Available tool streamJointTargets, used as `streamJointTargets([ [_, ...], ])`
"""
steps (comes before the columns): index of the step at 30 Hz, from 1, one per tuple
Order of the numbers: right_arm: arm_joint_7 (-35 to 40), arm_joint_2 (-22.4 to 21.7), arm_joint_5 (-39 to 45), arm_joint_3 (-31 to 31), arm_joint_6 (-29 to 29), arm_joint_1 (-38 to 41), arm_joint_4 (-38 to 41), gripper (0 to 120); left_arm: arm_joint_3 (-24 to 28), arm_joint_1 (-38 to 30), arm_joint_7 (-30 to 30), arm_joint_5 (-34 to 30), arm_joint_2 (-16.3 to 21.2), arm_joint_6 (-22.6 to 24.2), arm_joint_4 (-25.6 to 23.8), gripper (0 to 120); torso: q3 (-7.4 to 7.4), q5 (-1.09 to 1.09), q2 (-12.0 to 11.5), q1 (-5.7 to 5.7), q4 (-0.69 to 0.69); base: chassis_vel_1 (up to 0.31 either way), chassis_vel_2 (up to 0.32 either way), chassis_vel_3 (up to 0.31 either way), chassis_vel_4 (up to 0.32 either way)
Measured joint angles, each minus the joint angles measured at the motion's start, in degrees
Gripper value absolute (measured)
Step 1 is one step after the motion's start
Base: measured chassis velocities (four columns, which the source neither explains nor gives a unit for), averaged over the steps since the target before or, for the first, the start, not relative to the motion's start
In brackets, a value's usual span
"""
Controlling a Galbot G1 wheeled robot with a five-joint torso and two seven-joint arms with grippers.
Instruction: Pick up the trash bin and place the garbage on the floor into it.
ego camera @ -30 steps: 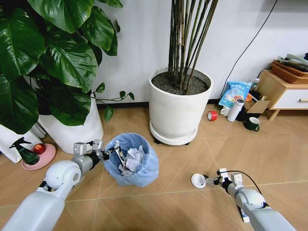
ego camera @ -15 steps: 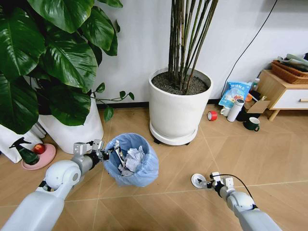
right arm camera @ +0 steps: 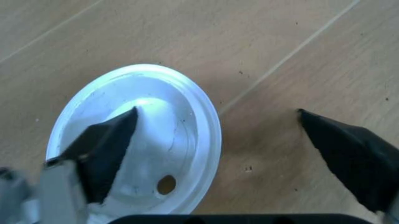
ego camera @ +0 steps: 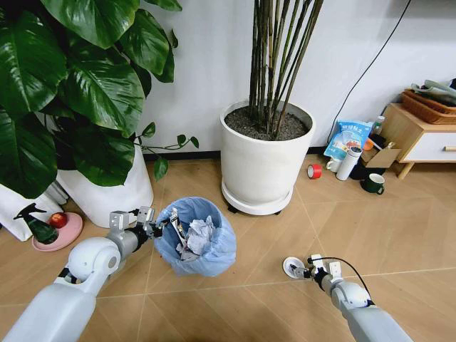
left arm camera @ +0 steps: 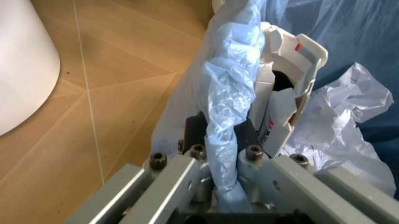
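Two grippers are at work over the wooden floor [ego camera: 399, 235]. The left gripper [ego camera: 158, 226] reaches from the 7 o'clock corner of the head view, its jaws pressed together on the near rim of the small round trash bin lined with a crinkly light-blue plastic bag [ego camera: 196, 239]. In the left wrist view the bunched bag and rim [left arm camera: 227, 116] run between the two metal fingers [left arm camera: 181, 172].

The bin stands at the centre of the head view, at 7 o'clock from the large white cylindrical planter holding tall thin stems [ego camera: 262, 160]. Inside the bin lie crumpled white papers [ego camera: 200, 234] and a white carton-like piece [left arm camera: 290, 84] leaning against the inner wall just beside the clamped rim.

The right gripper [ego camera: 302, 270] comes in from 5 o'clock and hangs low over the floor, jaws spread wide. In the right wrist view one dark fingertip [right arm camera: 106, 144] lies over the flat white plastic disc [right arm camera: 146, 135], while the other fingertip [right arm camera: 349, 149] stands clear of it above bare floor. Whether the first fingertip touches the disc cannot be told. The disc lies on the floor at 3 o'clock from the bin, well apart from it.
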Motion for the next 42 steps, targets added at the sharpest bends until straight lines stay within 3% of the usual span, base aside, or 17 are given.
streamJointTargets([
  [7, -0.41, 0.24, -0.09, 0.33, 0.18, 0.07, -0.04, 65, 0.02, -0.23, 0.04, 0.01, 0.01, 0.00, 0.01, 0, -0.01, -0.01, 0.00, 0.00, -0.02, 0.000, 0.000, 0.000, 0.000],
  [9, -0.42, 0.35, -0.09, 0.34, 0.21, 0.08, -0.03, 62, 0.07, -0.25, 0.04, 0.01, -0.02, 0.00, 0.02, 0, -0.01, -0.01, 0.00, 0.00, -0.02, 0.000, 0.000, 0.000, 0.000],
  [12, -0.56, 0.81, 0.00, 0.37, 0.27, 0.09, 0.04, 46, 0.18, -0.26, 0.05, 0.04, -0.13, 0.00, 0.09, 0, -0.01, 0.00, 0.00, 0.00, -0.01, 0.000, 0.000, 0.000, 0.000],
  [14, -0.58, 0.85, 0.02, 0.37, 0.27, 0.08, 0.05, 45, 0.17, -0.26, 0.05, 0.05, -0.13, 0.00, 0.10, 0, -0.01, 0.00, 0.01, 0.00, -0.01, 0.000, 0.000, 0.000, 0.000],
  [16, -0.80, 1.08, 0.08, 0.38, 0.30, 0.06, 0.08, 32, 0.17, -0.24, 0.06, 0.07, -0.12, 0.00, 0.13, 0, 0.00, 0.00, 0.00, 0.00, -0.01, 0.000, 0.000, 0.000, 0.000],
  [18, -0.85, 1.13, 0.11, 0.40, 0.31, 0.06, 0.08, 30, 0.17, -0.24, 0.07, 0.07, -0.11, 0.00, 0.13, 0, 0.00, 0.00, 0.00, 0.00, -0.01, 0.000, 0.000, 0.000, 0.000],
  [22, -1.37, 1.40, 0.31, 0.56, 0.31, 0.02, 0.05, 11, 0.13, -0.24, 0.08, 0.07, -0.07, 0.01, 0.11, 0, 0.00, 0.01, 0.00, 0.00, 0.00, 0.000, 0.000, 0.000, 0.000],
  [25, -1.44, 1.55, 0.36, 0.77, 0.31, 0.01, 0.02, 3, 0.13, -0.23, 0.08, 0.07, -0.07, 0.00, 0.06, 0, 0.00, 0.02, 0.00, 0.00, 0.01, 0.000, 0.000, 0.000, 0.000],
  [42, -1.73, 2.12, 3.49, 5.68, 0.16, -1.76, 5.37, 0, -0.20, 0.69, 0.07, 0.17, 0.01, 0.00, -0.74, 0, 0.01, 0.06, -0.01, 0.01, 0.01, 0.000, 0.000, 0.000, 0.000],
])
